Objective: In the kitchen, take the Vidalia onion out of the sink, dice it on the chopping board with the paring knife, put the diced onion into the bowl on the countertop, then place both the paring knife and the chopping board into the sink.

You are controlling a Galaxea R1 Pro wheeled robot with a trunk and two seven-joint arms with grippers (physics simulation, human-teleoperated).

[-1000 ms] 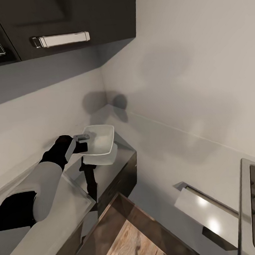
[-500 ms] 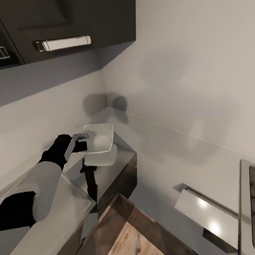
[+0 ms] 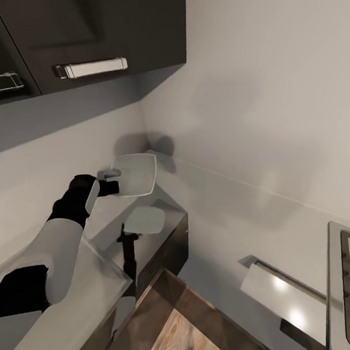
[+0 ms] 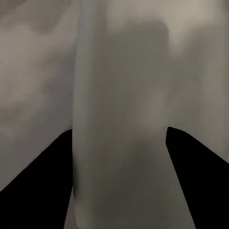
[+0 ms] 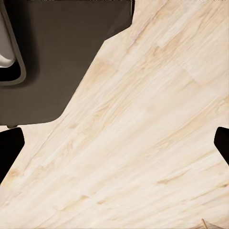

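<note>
I've got the left tool point(image 3: 111, 176) clamped on the near rim of the bowl point(image 3: 138, 173), holding it in the air above the bench point(image 3: 107, 214) corner, w/ its pale reflection on the glossy top below. The bowl sits well below the wall cabinet point(image 3: 90, 29) and its chrome handle point(image 3: 90, 68). Left wrist cam: bowl wall point(image 4: 129, 119) between the dark fingertips point(image 4: 45, 167). Right tool: tips at frame edges, spread wide, over wood floor point(image 5: 152, 133), holding nothing.
</note>
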